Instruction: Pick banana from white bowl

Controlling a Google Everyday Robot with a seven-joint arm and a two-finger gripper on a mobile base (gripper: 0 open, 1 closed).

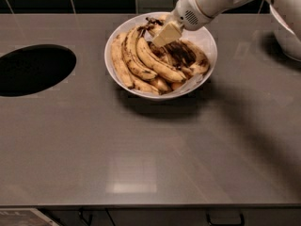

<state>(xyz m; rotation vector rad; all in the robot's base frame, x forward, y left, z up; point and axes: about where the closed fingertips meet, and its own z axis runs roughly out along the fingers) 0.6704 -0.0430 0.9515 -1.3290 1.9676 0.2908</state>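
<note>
The white bowl (109,55) stands at the back middle of the grey counter, lined with crumpled white paper and full of several bananas. The banana (182,55) with the large black-brown patch lies on the right side of the pile. Yellower, speckled bananas (141,55) lie to its left. My gripper (165,34) reaches down from the upper right on its white arm (207,1). Its cream tip is down among the bananas, just left of the dark banana's upper end. The contact point is hidden.
A large dark round hole (33,69) is cut into the counter at the left. A second white bowl (288,36) sits at the right edge, partly behind the arm. A black tiled wall runs along the back. The counter's front edge is near the bottom.
</note>
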